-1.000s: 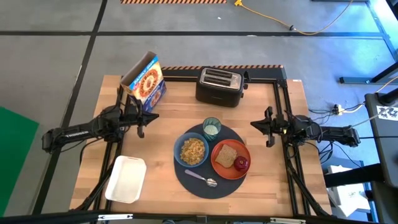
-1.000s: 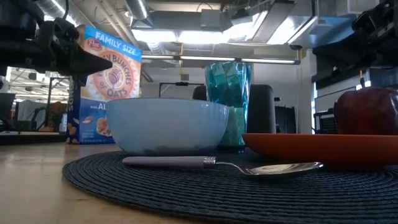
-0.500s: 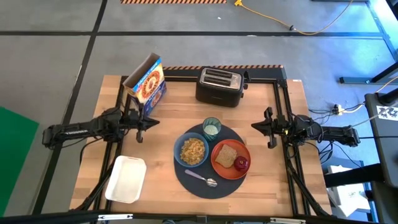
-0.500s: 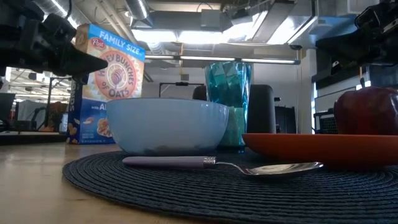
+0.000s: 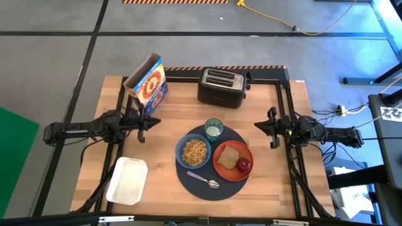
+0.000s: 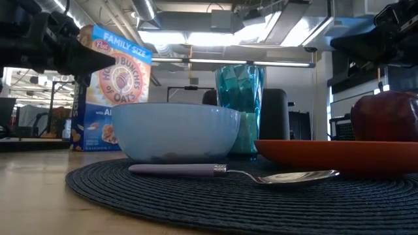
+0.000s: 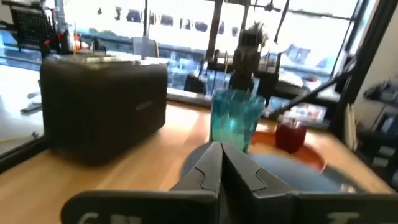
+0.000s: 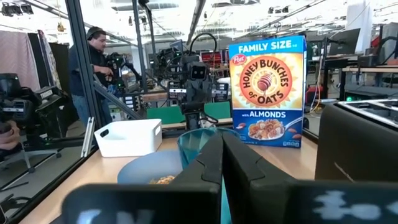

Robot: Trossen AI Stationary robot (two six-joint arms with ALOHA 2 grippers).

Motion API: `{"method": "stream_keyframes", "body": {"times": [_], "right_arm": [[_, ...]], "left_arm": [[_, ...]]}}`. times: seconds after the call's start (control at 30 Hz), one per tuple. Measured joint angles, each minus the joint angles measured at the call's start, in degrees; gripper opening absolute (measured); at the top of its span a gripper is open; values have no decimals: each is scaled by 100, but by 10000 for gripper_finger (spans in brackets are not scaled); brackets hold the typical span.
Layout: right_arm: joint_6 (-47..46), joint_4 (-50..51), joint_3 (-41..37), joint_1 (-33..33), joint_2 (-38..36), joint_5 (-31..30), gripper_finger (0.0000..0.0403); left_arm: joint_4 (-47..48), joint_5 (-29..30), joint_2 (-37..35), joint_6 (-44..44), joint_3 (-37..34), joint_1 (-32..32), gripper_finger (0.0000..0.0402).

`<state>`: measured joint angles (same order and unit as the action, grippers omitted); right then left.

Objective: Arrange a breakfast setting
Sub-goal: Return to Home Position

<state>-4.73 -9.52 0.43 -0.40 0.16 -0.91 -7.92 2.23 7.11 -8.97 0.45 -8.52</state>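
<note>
Retreating left tool (image 5: pixel 151 123) pinched closed, empty; right tool (image 5: pixel 260 126) likewise, seemingly unmoved.

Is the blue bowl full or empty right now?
Filled: the blue bowl on the dark mat holds tan cereal, seen from above.

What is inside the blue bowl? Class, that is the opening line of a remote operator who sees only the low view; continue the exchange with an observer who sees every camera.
Observer: The high view shows cereal filling the blue bowl.
Operator: Is the red apple alone on the orange-red plate?
Observer: No, a toast slice lies beside it.
Operator: Where are the pincers?
Observer: Both hang clear of the round dark mat, left pincer to its left, right pincer to its right; the wrist views show both shut and empty.
</note>
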Motion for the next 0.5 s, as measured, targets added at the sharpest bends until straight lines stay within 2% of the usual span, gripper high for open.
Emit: {"method": "stream_keyframes", "body": {"times": [0.2,0.37,0.5], "right_arm": [[-2,-15,0,0,0,0,0],[-8,-14,0,0,0,0,0],[-13,-15,0,0,0,0,0]], "left_arm": [[-641,-130,-2,-47,0,264,0],[-237,593,0,9,0,468,0],[-168,768,-1,37,0,557,0]]}}
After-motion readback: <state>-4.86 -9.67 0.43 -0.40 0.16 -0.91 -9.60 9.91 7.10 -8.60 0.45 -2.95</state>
